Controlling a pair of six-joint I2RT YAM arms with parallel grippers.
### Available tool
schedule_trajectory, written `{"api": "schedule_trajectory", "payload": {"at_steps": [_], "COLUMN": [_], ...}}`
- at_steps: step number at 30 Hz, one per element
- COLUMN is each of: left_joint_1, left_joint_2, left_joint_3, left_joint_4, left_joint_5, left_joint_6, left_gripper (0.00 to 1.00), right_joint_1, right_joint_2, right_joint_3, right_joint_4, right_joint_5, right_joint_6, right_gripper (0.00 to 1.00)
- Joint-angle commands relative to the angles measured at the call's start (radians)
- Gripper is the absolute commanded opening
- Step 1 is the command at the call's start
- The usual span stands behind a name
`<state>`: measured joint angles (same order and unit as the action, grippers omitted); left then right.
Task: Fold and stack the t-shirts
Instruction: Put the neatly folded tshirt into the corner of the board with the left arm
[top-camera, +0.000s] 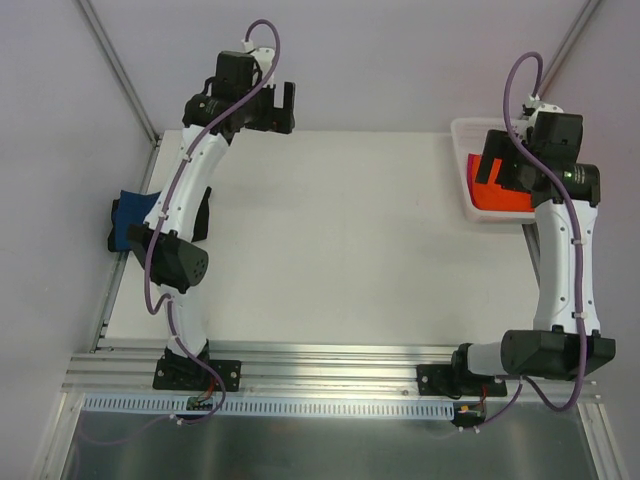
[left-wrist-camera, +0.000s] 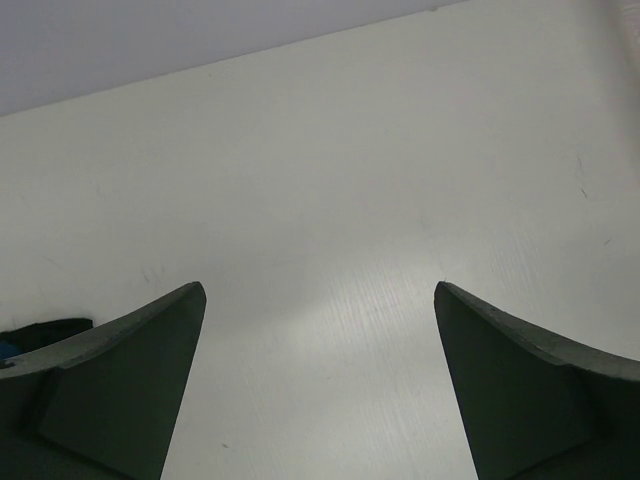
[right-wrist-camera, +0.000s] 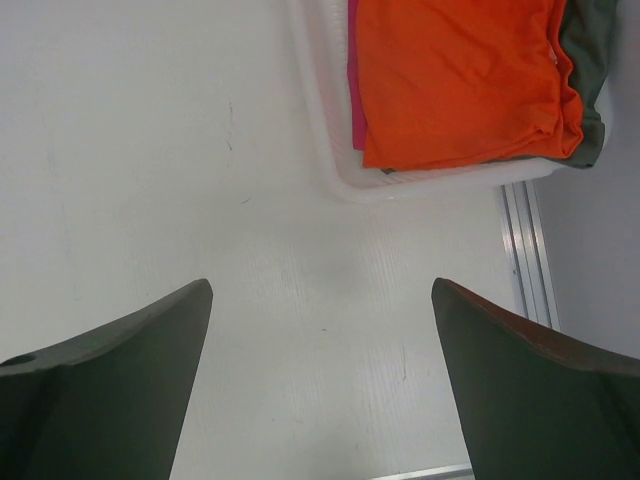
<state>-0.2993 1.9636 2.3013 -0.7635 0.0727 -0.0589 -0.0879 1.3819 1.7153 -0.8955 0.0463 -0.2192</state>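
A folded orange t-shirt (right-wrist-camera: 460, 80) lies on top in the white basket (right-wrist-camera: 430, 185), with a pink one's edge (right-wrist-camera: 354, 105) on its left and a grey one (right-wrist-camera: 592, 60) on its right. From above the orange shirt (top-camera: 498, 196) shows under my right gripper (top-camera: 505, 172), which is open and empty (right-wrist-camera: 321, 285) above the table just beside the basket. A blue shirt (top-camera: 128, 218) and a black one (top-camera: 204, 216) lie bunched at the table's left edge, partly under the left arm. My left gripper (top-camera: 283, 110) is open and empty (left-wrist-camera: 320, 290) over bare table at the far left.
The white table (top-camera: 350, 250) spreads between the arms. The basket (top-camera: 462, 170) stands at the far right corner. A metal rail (right-wrist-camera: 525, 250) runs along the table's right edge. A bit of black cloth (left-wrist-camera: 45, 330) shows at the left wrist view's lower left.
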Motion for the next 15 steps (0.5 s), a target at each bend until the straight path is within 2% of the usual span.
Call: {"api": "schedule_trajectory", "payload": {"at_steps": [1,15], "left_joint_1": [-0.023,-0.083], "left_joint_2": [0.023,0.058], "left_joint_3": [0.043,0.058], "left_joint_4": [0.026,0.027], "left_joint_5": [-0.01,0.004], "left_joint_6": [0.018,0.001], "left_gripper": [0.99,0.99], "right_joint_1": [0.001,-0.087], "right_joint_2": [-0.059,-0.084], "right_joint_3": [-0.049,-0.074], "right_joint_4": [-0.002,0.007], "right_joint_5": [0.037,-0.026], "right_joint_6": [-0.022,-0.005], "right_gripper": [0.97,0.97]}}
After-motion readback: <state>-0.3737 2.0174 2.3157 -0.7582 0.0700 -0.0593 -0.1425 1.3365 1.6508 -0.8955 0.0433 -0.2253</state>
